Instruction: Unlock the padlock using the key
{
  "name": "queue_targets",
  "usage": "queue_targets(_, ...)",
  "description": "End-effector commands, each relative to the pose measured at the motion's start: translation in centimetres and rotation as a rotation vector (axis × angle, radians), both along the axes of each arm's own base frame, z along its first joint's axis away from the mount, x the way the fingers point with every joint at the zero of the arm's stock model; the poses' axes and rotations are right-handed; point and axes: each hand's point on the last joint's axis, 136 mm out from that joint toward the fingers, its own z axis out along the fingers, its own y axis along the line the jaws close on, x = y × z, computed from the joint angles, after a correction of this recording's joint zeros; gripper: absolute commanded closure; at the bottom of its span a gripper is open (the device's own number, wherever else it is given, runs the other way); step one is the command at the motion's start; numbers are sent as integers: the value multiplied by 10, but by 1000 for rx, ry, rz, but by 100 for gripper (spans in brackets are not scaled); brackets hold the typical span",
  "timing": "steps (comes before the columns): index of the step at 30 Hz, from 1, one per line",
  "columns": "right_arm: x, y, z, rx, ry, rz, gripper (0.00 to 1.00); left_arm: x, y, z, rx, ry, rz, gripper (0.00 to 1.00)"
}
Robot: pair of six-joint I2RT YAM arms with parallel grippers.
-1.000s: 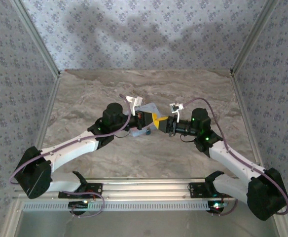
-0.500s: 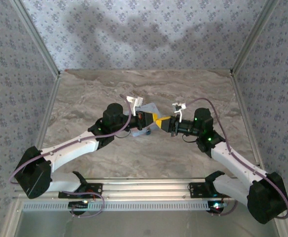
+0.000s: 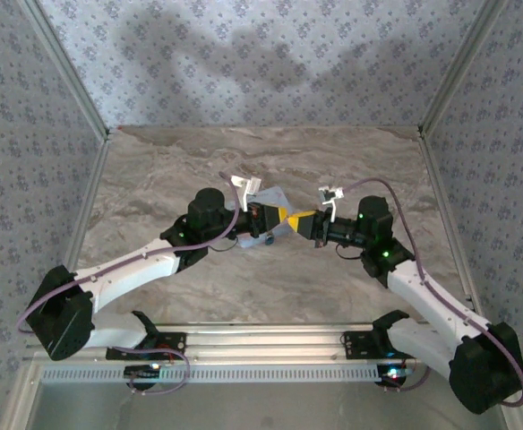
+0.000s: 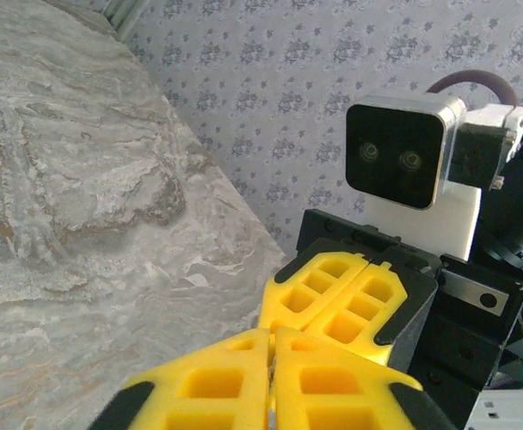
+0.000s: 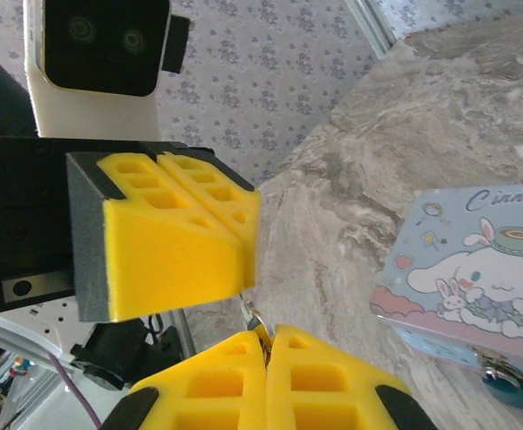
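Over the middle of the table my two grippers meet tip to tip. The right gripper (image 5: 265, 345) (image 3: 299, 218) is shut on the key (image 5: 256, 318), a small silvery piece with a ring that sticks up from between its yellow pads. The key's upper end reaches the tips of my left gripper (image 5: 246, 219) (image 4: 272, 354) (image 3: 279, 218), whose pads are pressed together with a thin metal sliver between them. The dark teal padlock (image 5: 503, 383) (image 3: 267, 239) hangs at the front of the light-blue cartoon tin (image 5: 472, 269) (image 3: 272, 197), below and to the side of both grippers.
The marble tabletop (image 3: 270, 152) is walled by patterned panels at the back and both sides. The right wrist camera housing (image 4: 403, 157) faces the left one closely. An aluminium rail (image 3: 261, 345) runs along the near edge by the arm bases.
The right jaws have closed on the key. The right arm's wrist and elbow have shifted slightly to the right. The left arm has stayed in place.
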Motion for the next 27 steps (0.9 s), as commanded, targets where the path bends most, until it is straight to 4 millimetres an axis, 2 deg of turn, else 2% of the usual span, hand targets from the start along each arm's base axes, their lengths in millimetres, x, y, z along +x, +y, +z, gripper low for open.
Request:
queue_targets(1, 9, -15, -9, -61, -1, -83, 100, 7, 13, 9, 14, -31, 56, 82)
queue_targets(3, 9, -20, -18, -105, 18, -104, 100, 12, 19, 8, 41, -33, 81, 72)
queue_targets(7, 11, -35, -39, -205, 59, -176, 100, 27, 32, -13, 202, -37, 158, 57)
queue_targets(13, 16, -76, -80, -410, 181, -366, 100, 56, 39, -67, 532, -9, 220, 50)
queue_targets(16, 16, -97, -96, -476, 255, -445, 100, 68, 28, -87, 620, 15, 194, 49)
queue_targets(21, 15, -128, -115, -531, 366, -553, 100, 85, -6, -100, 688, 7, 134, 47)
queue_targets(25, 11, -143, -127, -557, 427, -587, 100, 95, -30, -115, 753, 14, 85, 46)
queue_targets(27, 10, -146, -131, -560, 443, -593, 100, 99, -36, -125, 788, 27, 81, 46)
